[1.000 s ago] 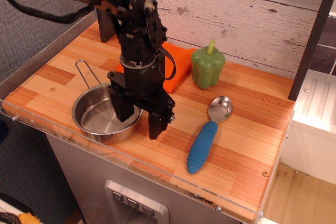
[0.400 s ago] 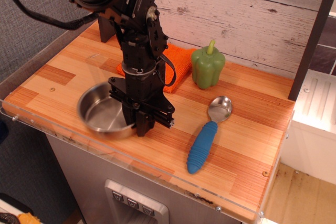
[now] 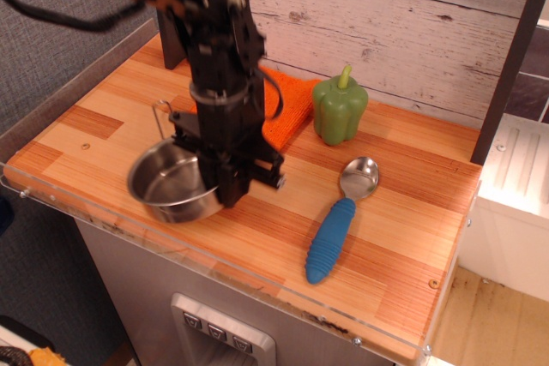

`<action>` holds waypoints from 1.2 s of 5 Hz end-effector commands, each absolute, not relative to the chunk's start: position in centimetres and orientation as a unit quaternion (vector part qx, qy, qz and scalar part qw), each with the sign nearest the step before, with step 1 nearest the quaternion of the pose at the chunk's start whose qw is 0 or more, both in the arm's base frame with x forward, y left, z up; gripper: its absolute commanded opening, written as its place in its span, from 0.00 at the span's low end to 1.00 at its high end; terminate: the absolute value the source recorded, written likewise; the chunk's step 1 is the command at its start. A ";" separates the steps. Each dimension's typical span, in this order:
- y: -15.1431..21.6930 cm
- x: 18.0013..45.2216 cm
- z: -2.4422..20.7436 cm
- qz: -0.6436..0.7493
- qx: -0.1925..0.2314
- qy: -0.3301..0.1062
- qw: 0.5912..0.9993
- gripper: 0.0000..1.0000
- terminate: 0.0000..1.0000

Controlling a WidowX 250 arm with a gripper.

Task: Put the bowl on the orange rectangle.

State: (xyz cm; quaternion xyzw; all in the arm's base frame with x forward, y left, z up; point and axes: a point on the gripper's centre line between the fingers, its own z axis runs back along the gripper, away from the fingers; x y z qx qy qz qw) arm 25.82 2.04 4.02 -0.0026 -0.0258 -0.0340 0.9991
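The shiny steel bowl point(image 3: 171, 183) hangs tilted a little above the front left of the wooden table, its wire handle toward the back. My black gripper point(image 3: 230, 190) is shut on the bowl's right rim and holds it up. The orange cloth point(image 3: 285, 107) lies flat behind the arm, at the back middle of the table, partly hidden by the arm.
A green pepper point(image 3: 340, 109) stands right of the orange cloth. A metal spoon with a blue handle point(image 3: 336, 227) lies to the right of the gripper. The table's front edge point(image 3: 214, 273) has a clear plastic lip. A plank wall stands behind.
The gripper closed on the bowl's right rim and lifted it off the table. The bowl now hangs tilted and has shifted slightly back.
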 end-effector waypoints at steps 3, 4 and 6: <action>0.9 34.4 9.2 0.196 0.060 -0.093 0.974 0.00 0.00; 2.9 36.1 7.6 0.239 0.073 -0.080 0.965 0.00 0.00; 5.2 38.6 7.6 0.277 0.079 -0.090 0.953 0.00 0.00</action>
